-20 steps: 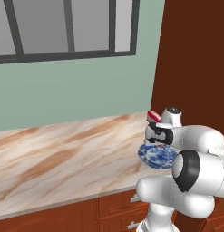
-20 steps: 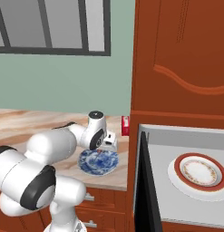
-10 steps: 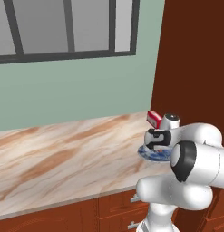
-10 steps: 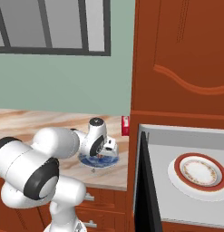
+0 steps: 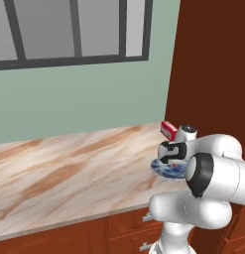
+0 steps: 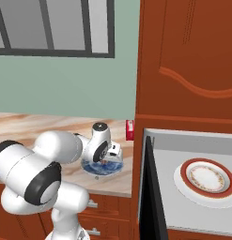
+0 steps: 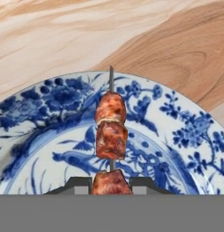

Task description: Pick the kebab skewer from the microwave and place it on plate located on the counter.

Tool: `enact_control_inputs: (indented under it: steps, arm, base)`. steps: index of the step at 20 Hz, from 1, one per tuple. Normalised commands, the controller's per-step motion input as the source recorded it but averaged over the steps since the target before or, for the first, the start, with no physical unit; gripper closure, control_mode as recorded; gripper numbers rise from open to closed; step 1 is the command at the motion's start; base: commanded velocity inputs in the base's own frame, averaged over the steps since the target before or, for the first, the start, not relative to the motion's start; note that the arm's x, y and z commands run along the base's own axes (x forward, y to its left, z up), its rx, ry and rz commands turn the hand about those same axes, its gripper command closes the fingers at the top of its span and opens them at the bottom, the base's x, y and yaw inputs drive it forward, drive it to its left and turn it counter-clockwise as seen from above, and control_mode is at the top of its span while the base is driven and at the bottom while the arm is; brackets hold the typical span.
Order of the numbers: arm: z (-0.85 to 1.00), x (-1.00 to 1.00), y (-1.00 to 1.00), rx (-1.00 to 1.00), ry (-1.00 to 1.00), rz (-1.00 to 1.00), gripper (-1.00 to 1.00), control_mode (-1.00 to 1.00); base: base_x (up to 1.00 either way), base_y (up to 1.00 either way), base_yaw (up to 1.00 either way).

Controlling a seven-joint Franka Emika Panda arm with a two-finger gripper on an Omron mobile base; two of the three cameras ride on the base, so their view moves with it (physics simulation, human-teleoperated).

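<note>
Tool (image 7: 111, 185) has dropped onto the plate (image 7: 186, 136) (clamped on the kebab skewer (image 7: 111, 136)).

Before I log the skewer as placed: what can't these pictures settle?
- Whether the kebab skewer touches the plate: hand view looks down on it.
- Skewer's near end and the gripper's grip: cut off by the bottom edge.
- Base views: skewer too small behind the gripper.
</note>
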Motion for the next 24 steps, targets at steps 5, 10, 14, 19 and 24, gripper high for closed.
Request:
enact_control_inputs:
  steps: [5, 10, 14, 19, 24]
  arm:
    - [0.00, 0.01, 0.00, 0.00, 0.00, 0.00, 1.00, -1.00]
    - [0.00, 0.01, 0.00, 0.00, 0.00, 0.00, -1.00, -1.00]
    - [0.00, 0.00, 0.00, 0.00, 0.00, 0.00, -1.00, -1.00]
    - [0.00, 0.00, 0.00, 0.00, 0.00, 0.00, -1.00, -1.00]
    - [0.06, 0.00, -0.08, 0.00, 0.00, 0.00, -1.00, -1.00]
  base:
    - [0.00, 0.00, 0.00]
    - [0.00, 0.00, 0.00]
    - [0.00, 0.00, 0.00]
    - [0.00, 0.00, 0.00]
    - [0.00, 0.00, 0.00]
